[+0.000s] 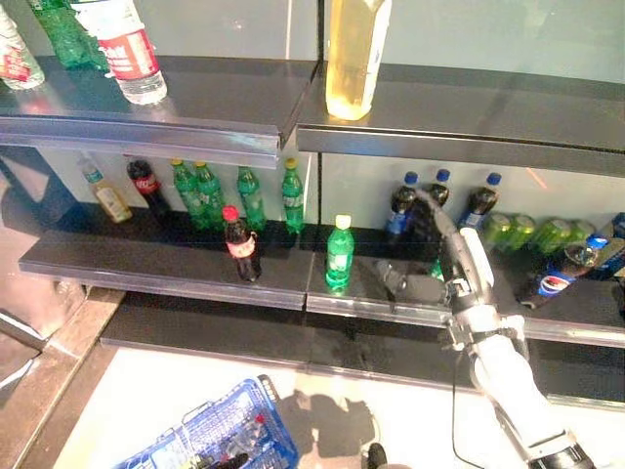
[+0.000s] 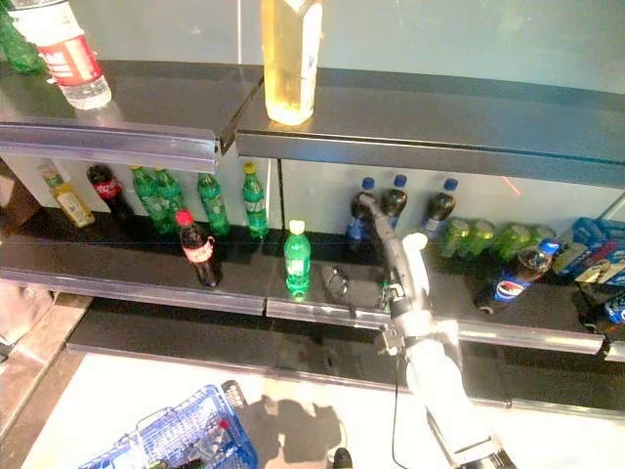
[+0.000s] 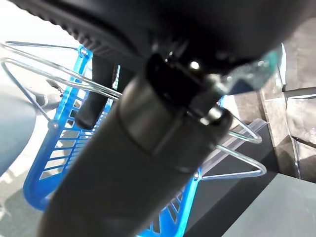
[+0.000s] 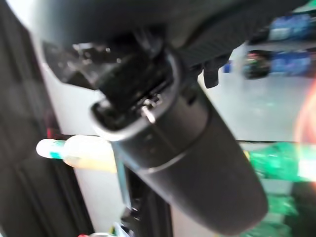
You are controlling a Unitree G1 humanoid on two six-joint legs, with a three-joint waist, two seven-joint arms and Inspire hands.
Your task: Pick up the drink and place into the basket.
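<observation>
Both eye views look down from the robot's head onto the dark two-tier metal shelf (image 1: pixel 166 259) and the pale floor before it. They share almost the whole scene: the green plastic bottle with a pale cap (image 1: pixel 339 253) at the lower tier's front, the tall yellow-filled clear bottle (image 2: pixel 290 59) on the upper tier, and the blue wire basket (image 1: pixel 227 430) at the bottom edge. The right eye view sits slightly to the right, so everything lies further left in it. The left wrist view looks from very close along the left robot hand (image 3: pixel 148 128) onto the basket's blue mesh and wire handles. The right wrist view looks along the right robot hand (image 4: pixel 192 148), equally close, toward blurred bottles.
</observation>
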